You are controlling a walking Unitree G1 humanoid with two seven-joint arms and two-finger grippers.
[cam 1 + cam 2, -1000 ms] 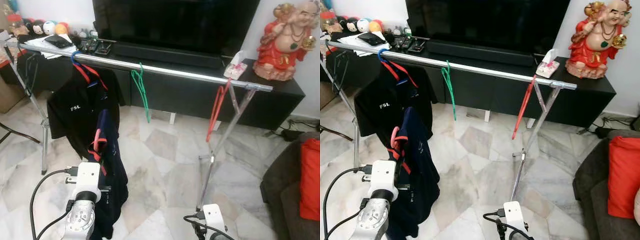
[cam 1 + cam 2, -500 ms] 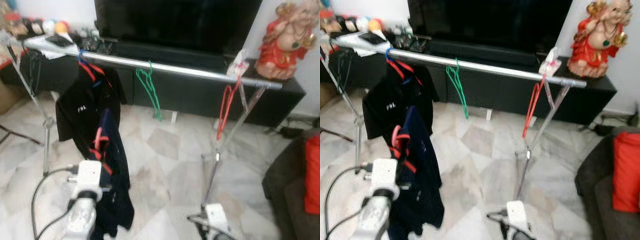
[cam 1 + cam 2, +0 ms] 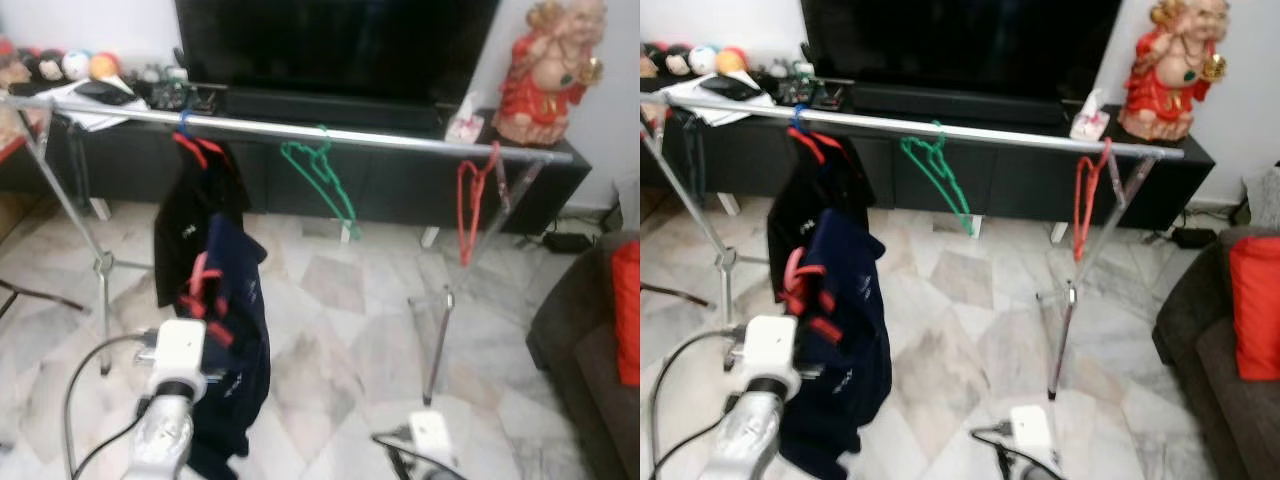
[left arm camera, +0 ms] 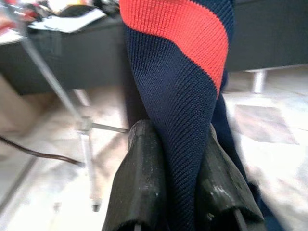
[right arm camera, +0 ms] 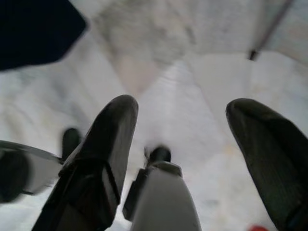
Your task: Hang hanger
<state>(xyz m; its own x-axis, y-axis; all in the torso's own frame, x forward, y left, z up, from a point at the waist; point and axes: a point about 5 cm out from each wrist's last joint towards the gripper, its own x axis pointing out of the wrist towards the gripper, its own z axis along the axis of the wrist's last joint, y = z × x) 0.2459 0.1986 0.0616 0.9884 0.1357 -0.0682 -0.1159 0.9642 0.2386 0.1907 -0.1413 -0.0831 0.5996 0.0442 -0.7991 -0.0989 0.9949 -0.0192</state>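
At lower left of the head views, the left gripper (image 4: 175, 183) is clamped on a navy garment with red trim (image 3: 236, 330), which hangs on a pink hanger (image 3: 197, 283) in front of and below the silver clothes rail (image 3: 400, 140). On the rail across the upper frame hang a black shirt (image 3: 185, 225), a green hanger (image 3: 318, 172) and a red hanger (image 3: 470, 200). The right gripper (image 5: 180, 144), fingers apart, hangs low over the marble floor (image 3: 330, 300).

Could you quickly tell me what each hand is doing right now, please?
Left hand: closed on the navy and red garment, held up in front of the rail.
Right hand: open, holding nothing, low over the floor.
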